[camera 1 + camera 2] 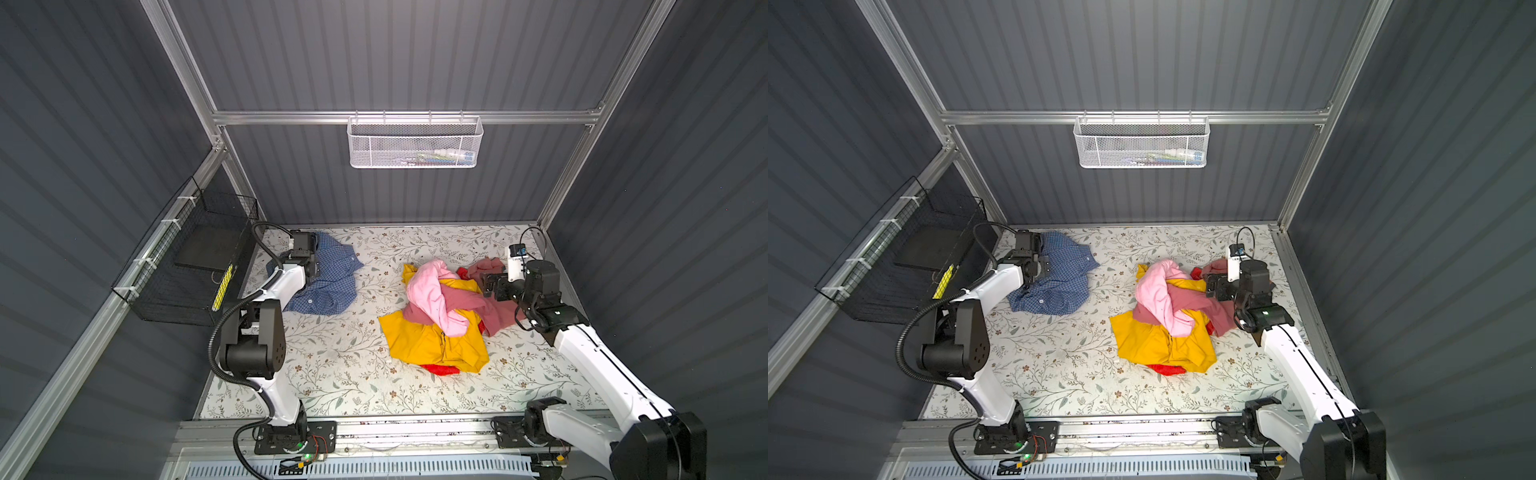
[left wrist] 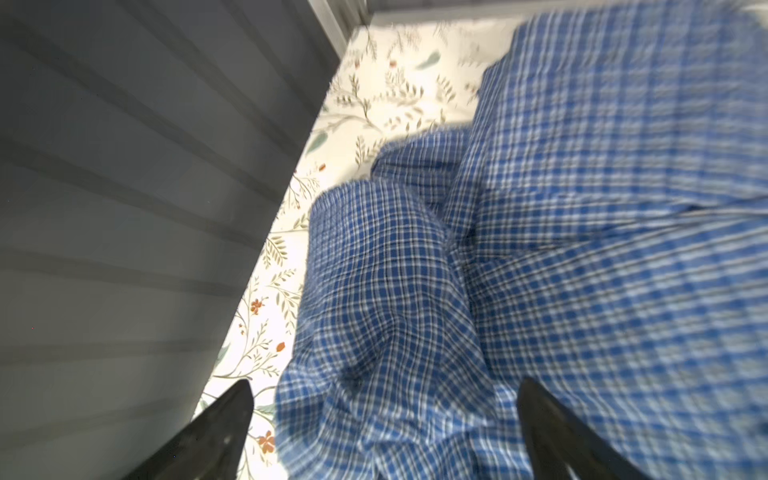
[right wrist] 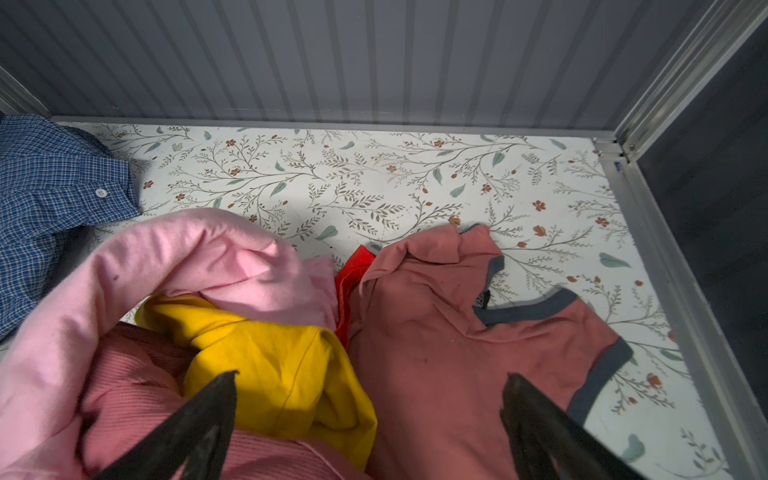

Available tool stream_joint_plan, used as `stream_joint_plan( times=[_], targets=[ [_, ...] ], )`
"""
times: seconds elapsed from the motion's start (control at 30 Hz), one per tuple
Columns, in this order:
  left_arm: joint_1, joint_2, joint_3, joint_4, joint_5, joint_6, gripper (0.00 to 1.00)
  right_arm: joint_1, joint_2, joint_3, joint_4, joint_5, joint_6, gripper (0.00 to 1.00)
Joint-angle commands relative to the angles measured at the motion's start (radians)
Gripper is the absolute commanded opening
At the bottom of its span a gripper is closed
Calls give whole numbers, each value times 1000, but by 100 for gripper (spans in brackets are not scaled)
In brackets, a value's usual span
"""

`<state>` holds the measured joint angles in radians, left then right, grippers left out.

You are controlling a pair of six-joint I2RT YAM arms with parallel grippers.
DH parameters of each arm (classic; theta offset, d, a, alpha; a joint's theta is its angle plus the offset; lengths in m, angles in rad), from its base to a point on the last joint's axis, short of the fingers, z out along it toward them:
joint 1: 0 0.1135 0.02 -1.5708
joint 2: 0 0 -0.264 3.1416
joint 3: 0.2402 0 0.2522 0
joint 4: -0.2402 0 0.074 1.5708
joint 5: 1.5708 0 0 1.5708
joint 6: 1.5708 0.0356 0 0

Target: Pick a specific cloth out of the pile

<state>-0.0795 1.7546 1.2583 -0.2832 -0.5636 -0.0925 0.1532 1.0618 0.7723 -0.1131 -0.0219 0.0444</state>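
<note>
Here the cloth (image 2: 540, 249) lies just under the wide-open left end effector (image 2: 384, 382).

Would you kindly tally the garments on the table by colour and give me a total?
Blue-checked shirt: 1
Yellow garment: 1
Light pink garment: 1
Dusty rose garments: 2, it seems, a ribbed one and a grey-trimmed one
Red garment: 1, if its visible patches belong together
Total: 6

At middle left my left arm (image 1: 286, 282) covers part of the cloth (image 1: 336, 274); my left wrist view blurs it.
</note>
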Motion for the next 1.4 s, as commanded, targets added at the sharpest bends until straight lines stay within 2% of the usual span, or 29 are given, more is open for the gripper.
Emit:
stream_joint_plan(
  times=[0.0,0.27,0.57,0.67,0.8,0.97,1.1,1.17,1.23,1.3,1.33,1.37],
  targets=[
    [-5,-54,-24,-71,32,-57,100,-24,-31,-12,-13,13,-24,99],
    [-19,-211,-135,-61,83,-158,100,-63,-72,-56,23,-17,-46,99],
    [-71,-390,-310,7,25,-194,100,-84,-98,-165,179,2,-79,99],
    [-80,-454,-391,75,23,-177,100,-96,-106,-243,305,14,-80,99],
    [-82,-506,-544,290,30,-70,100,-121,-68,-429,657,22,-93,99],
    [-81,-453,-722,687,28,11,100,-150,148,-527,1000,26,-84,99],
    [-76,-309,-824,1038,88,93,100,-160,351,-539,1232,21,-63,99],
    [-63,-219,-831,1130,108,93,100,-162,422,-537,1307,25,-63,99],
    [-37,-140,-840,1203,192,89,100,-168,375,-531,1214,26,-54,99],
    [-21,-28,-858,1366,243,105,100,-172,389,-538,1248,18,-49,99],
    [-19,-31,-850,1344,252,103,100,-173,405,-542,1285,18,-48,99],
    [-18,-67,-828,1220,275,89,100,-173,402,-541,1275,20,-47,99]
  ],
)
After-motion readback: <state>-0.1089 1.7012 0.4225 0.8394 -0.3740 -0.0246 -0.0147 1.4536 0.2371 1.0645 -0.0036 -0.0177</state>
